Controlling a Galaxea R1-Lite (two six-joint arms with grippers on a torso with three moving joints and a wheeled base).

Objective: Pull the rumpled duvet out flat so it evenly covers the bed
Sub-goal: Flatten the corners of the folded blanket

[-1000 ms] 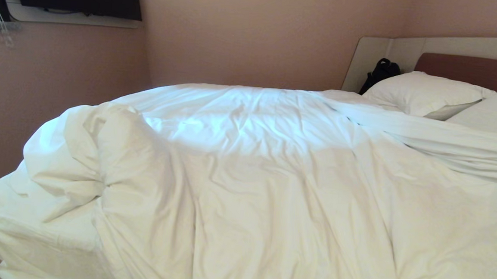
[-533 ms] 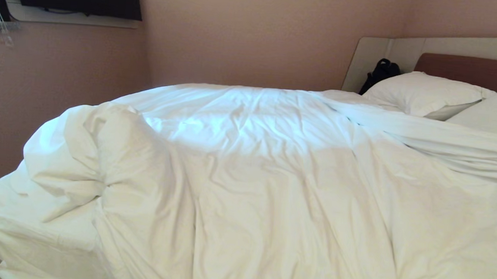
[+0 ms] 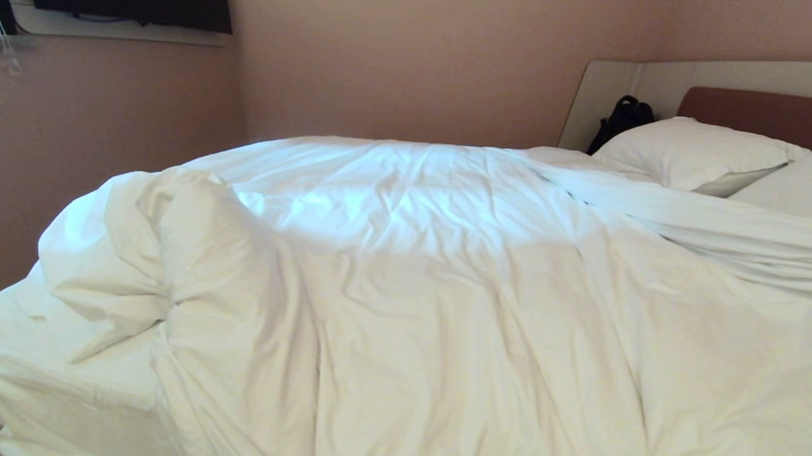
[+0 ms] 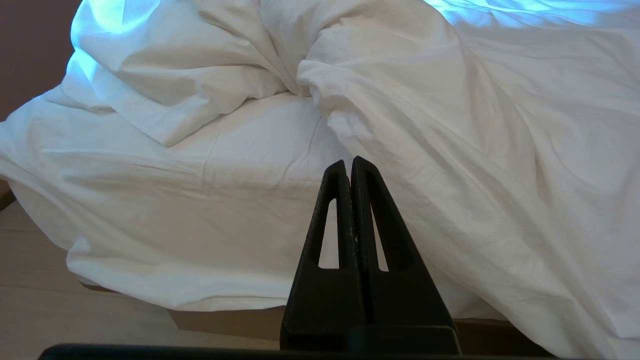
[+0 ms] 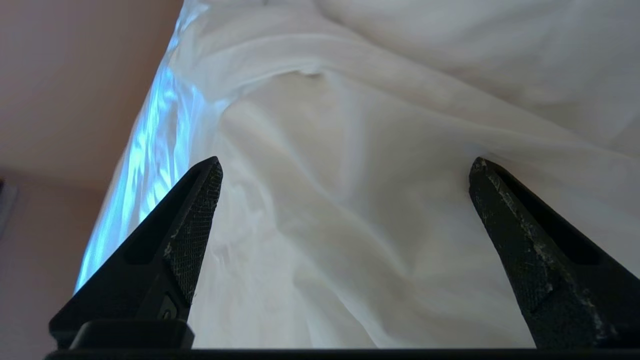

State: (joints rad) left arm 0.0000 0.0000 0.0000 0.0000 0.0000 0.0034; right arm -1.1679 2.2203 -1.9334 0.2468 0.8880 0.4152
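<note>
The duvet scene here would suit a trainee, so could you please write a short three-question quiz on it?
1. True or false: the left gripper has its jaws shut on nothing.
2. Which has jaws wide open, facing the duvet? A) left gripper B) right gripper
3. Where is the duvet bunched up, baring the mattress sheet?

Key: 1 true; 2 B; 3 at the bed's near left corner in the head view, far from the pillows.

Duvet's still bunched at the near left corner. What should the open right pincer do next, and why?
Probably ease the right pincer, open and empty, forward onto a fold of the duvet and close; nothing is gripped yet and the left pincer is shut.
</note>
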